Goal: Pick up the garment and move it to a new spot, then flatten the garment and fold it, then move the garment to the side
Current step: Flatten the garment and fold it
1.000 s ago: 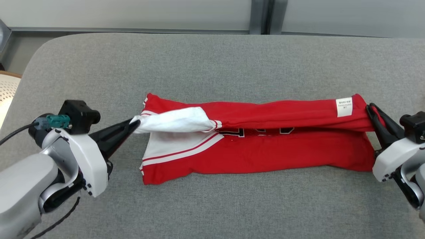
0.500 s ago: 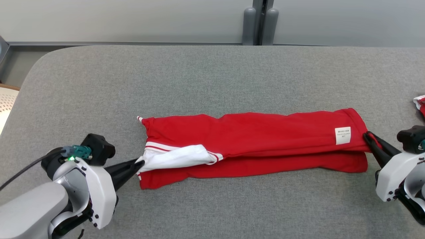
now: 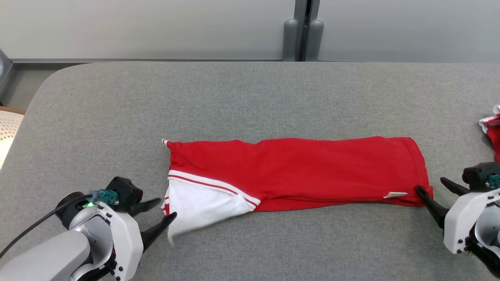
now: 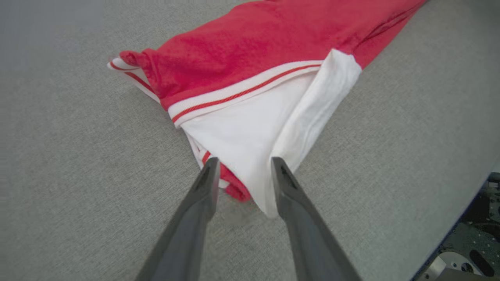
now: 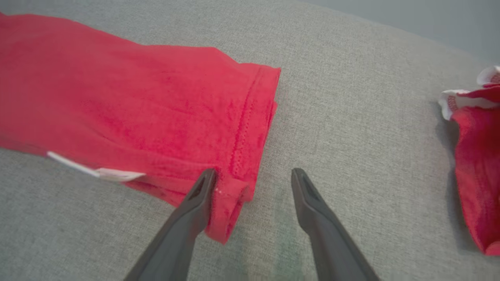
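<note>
Spanning the head view, the grey table (image 3: 250,97) carries the garment (image 3: 304,168), a red shirt lying as a long band across its middle, doubled lengthwise with its layers stacked. Judged from that lie, the fold is down and the move to the side is not yet done. A second red item (image 3: 493,134) sits at the table's right edge, well apart from it.

The white sleeve (image 3: 199,207) at the band's left end spills toward the near edge. The left gripper (image 3: 168,207) stands there with jaws spread; the sleeve tip lies loose between the fingers, not pinched. The right gripper (image 3: 429,184) stands at the near right corner, jaws spread wide. One finger touches the hem; the other is over bare table.

One gripper at each end suits a long band, probably to keep it taut while laying it. A small label (image 3: 394,194) pokes from the near edge, just beside the right gripper.
</note>
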`<state>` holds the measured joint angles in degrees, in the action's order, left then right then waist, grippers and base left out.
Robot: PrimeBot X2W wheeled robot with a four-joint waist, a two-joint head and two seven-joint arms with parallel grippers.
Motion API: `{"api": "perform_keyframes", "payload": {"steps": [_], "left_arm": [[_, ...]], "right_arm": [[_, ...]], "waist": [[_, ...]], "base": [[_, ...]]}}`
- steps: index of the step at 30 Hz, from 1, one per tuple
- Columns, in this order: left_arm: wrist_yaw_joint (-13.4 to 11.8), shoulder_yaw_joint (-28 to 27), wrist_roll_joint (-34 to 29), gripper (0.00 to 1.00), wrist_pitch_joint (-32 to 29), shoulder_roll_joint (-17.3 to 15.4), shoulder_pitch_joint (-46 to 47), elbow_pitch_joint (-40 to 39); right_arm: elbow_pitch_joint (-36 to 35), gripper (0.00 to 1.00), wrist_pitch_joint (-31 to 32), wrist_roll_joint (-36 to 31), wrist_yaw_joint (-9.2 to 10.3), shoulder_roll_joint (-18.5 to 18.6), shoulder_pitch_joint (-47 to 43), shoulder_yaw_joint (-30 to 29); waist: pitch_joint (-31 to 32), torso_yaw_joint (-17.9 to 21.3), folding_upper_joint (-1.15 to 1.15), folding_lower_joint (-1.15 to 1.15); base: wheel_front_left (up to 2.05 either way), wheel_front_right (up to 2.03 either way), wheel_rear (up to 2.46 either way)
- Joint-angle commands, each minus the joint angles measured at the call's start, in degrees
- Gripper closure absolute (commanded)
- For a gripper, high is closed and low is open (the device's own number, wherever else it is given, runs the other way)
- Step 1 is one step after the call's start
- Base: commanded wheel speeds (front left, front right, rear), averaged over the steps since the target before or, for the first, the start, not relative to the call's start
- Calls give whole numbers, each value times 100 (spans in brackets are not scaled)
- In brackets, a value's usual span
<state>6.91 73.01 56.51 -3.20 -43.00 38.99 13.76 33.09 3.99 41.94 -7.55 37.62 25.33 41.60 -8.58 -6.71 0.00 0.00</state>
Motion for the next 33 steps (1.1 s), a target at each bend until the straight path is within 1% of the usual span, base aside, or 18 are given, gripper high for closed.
{"api": "perform_keyframes", "payload": {"steps": [1,4,7,10,11,12,15,17,19,20,22,26,28,31,33], "left_arm": [[-117,-33,-86,0,110,15,-36,104],[-313,-202,-14,0,368,92,-93,220],[-649,-509,81,0,850,172,-133,370],[-984,-938,294,0,1469,355,-245,490],[-1068,-1104,388,0,1618,428,-308,507],[-1068,-1104,388,0,1618,428,-308,507],[-1273,-1826,712,0,1815,652,-525,538],[-1358,-2425,560,0,1838,839,-675,449],[-1388,-3137,306,0,1837,1135,-1035,320],[-1388,-3485,124,0,1838,1271,-1222,249],[-1253,-4153,-287,0,1840,1571,-1574,80],[-853,-5307,-1106,0,1841,2321,-2286,-273],[-619,-5763,-1524,0,1841,2688,-2573,-380],[-462,-6452,-2090,0,1842,3325,-2961,-398],[-318,-6700,-2529,0,1841,3600,-3150,-348]], "right_arm": [[1,0,82,138,12,4,-86,-40],[-32,0,-13,196,12,61,-37,-222],[-61,0,-304,293,11,-107,-11,-544],[-168,0,-705,227,11,-255,-64,-855],[-200,0,-877,173,12,-312,-89,-956],[-200,0,-877,173,12,-312,-89,-956],[-305,0,-1448,52,11,-578,-221,-1303],[-343,0,-1699,-150,11,-715,-306,-1474],[-402,0,-1847,-391,11,-877,-407,-1665],[-451,0,-1883,-475,11,-993,-482,-1788],[-583,0,-1915,-702,11,-1199,-632,-2072],[-1138,0,-1923,-1211,11,-1739,-1070,-2813],[-1360,0,-1922,-1411,9,-1990,-1291,-3116],[-1565,0,-1922,-1674,7,-2305,-1594,-3393],[-1642,0,-1923,-1811,7,-2455,-1748,-3503]], "waist": [[62,-17,0,0],[149,-33,0,0],[263,-32,0,0],[387,-41,0,0],[424,-41,0,0],[424,-41,0,0],[517,-38,0,0],[551,-47,0,0],[572,-61,0,0],[582,-66,0,0],[588,-67,0,0],[561,-69,0,0],[557,-79,0,0],[568,-97,0,0],[564,-88,0,0]], "base": [[0,0,0],[0,0,0],[0,0,0],[0,0,0],[0,0,0],[0,0,0],[0,0,0],[0,0,0],[0,0,0],[0,0,0],[0,0,0],[0,0,0],[0,0,0],[0,0,0],[0,0,0]]}}
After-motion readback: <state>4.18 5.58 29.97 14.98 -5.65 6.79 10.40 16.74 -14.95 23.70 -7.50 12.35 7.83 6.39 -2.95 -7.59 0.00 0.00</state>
